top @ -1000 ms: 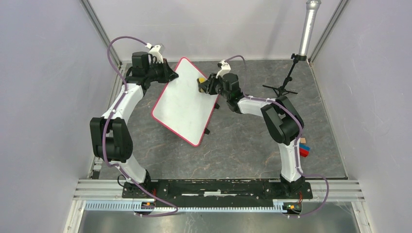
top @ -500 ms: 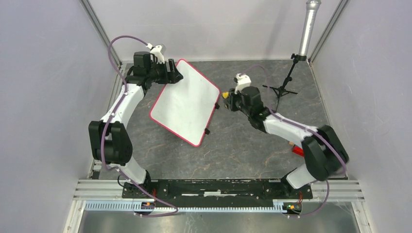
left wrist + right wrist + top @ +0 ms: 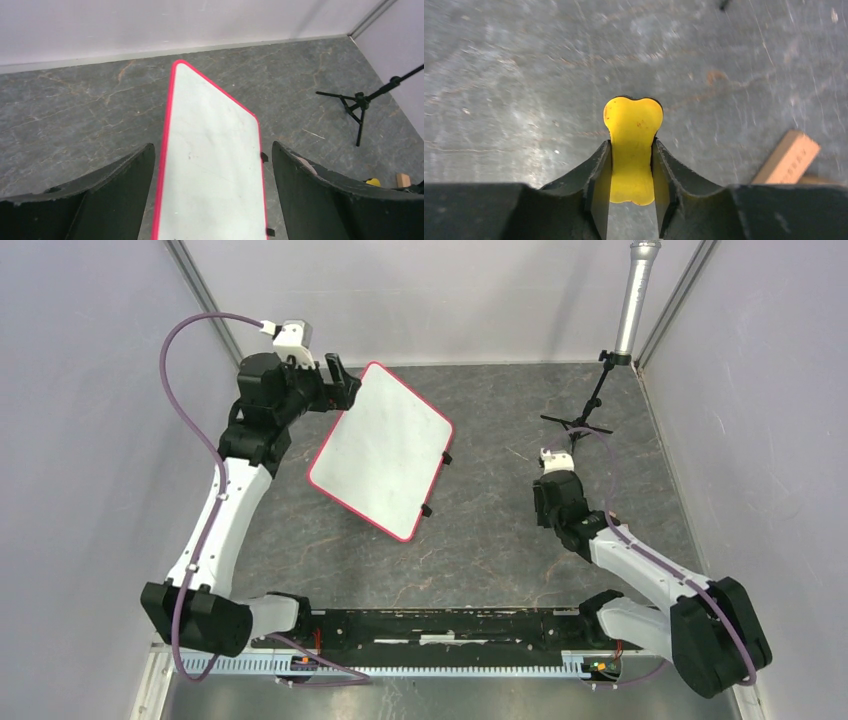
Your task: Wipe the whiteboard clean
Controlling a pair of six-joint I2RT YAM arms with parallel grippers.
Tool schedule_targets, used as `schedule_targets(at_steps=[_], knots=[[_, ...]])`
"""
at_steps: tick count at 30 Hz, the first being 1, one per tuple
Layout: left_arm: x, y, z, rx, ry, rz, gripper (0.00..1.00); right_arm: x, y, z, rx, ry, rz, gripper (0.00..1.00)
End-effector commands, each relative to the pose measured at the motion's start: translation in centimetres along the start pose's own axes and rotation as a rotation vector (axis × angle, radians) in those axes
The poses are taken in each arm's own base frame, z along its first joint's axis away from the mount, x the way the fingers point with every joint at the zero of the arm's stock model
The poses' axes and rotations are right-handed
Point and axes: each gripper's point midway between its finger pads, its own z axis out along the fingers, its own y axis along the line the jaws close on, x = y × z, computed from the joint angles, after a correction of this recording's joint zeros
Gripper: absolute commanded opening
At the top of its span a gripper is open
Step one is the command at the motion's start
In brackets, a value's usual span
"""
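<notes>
**A:** Where do we find the whiteboard (image 3: 380,450)?

**B:** We've got it lying on the grey mat (image 3: 480,550), turned on the diagonal, with a red rim all round and two black clips (image 3: 447,458) on the edge facing the right arm. In our left wrist view the white face looks almost clean (only a few faint specks).

**A:** And the left gripper (image 3: 342,380)?

**B:** We see it at the board's far left corner, jaws spread wide, with a dark finger (image 3: 115,190) on either side of the board in its own camera. Whether it touches the rim, we cannot tell.

**A:** Over to the right gripper (image 3: 631,145), then.

**B:** It's well apart from the whiteboard, out past the clip edge, pointing down at the mat. We see its fingers opening around a yellow piece (image 3: 633,117) with a lobed tip, which sticks out beyond them.

**A:** Anything else around the board?

**B:** A wooden block (image 3: 787,157) lies near that yellow piece, and a black tripod stand (image 3: 588,410) sits beyond the board's clip edge, toward the back wall
</notes>
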Motion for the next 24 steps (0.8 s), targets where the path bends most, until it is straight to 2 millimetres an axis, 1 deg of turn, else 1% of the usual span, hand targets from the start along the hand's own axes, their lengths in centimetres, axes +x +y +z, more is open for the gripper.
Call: schedule_targets(at_steps=[1,3,6,9,10,11,12,14,17,19,20,22,24], knots=[[-0.7,-2.0,-1.0,0.018,-0.046,0.05,0.9,2.5,-2.3,-1.1,0.087,0.052,0.036,0.41],[-1.3,-3.4,-1.9,0.052,-0.075,0.064,0.9,2.8,-2.5,-1.5,0.087,0.051,0.045,0.53],[-2.1,-5.7,-3.6,0.116,-0.11,0.105,0.91,2.7,-2.1,-2.2,0.057,0.061,0.042,0.72],[-3.1,-7.8,-6.0,0.17,-0.145,0.122,0.93,1.1,-2.3,-3.7,0.043,0.028,0.046,0.88],[-3.4,-8.3,-7.0,0.186,-0.155,0.109,0.93,0.0,-2.2,-4.6,0.029,-0.004,0.048,0.92],[-3.9,-8.6,-8.4,0.199,-0.173,0.093,0.94,-1.0,-2.3,-5.4,0.018,-0.032,0.048,0.96],[-4.2,-8.9,-9.7,0.21,-0.189,0.075,0.96,-2.5,-2.2,-6.7,-0.001,-0.073,0.049,0.98],[-4.8,-9.5,-12.8,0.236,-0.234,0.051,0.99,-5.3,-2.2,-9.3,-0.039,-0.153,0.046,0.98],[-5.5,-10.1,-17.0,0.269,-0.29,0.024,1.0,-9.8,-2.4,-14.0,-0.099,-0.298,0.041,0.98],[-6.3,-10.4,-20.3,0.286,-0.354,0.0,1.0,-12.6,-3.0,-17.4,-0.11,-0.399,0.053,0.98],[-6.5,-10.5,-21.5,0.295,-0.383,-0.016,1.0,-14.0,-3.5,-19.2,-0.109,-0.456,0.068,0.98],[-7.4,-10.8,-24.9,0.32,-0.482,-0.038,1.0,-16.2,-4.3,-22.6,-0.116,-0.553,0.09,0.98],[-8.2,-10.9,-27.7,0.332,-0.568,-0.049,1.0,-18.3,-5.2,-26.1,-0.122,-0.652,0.097,0.98]])
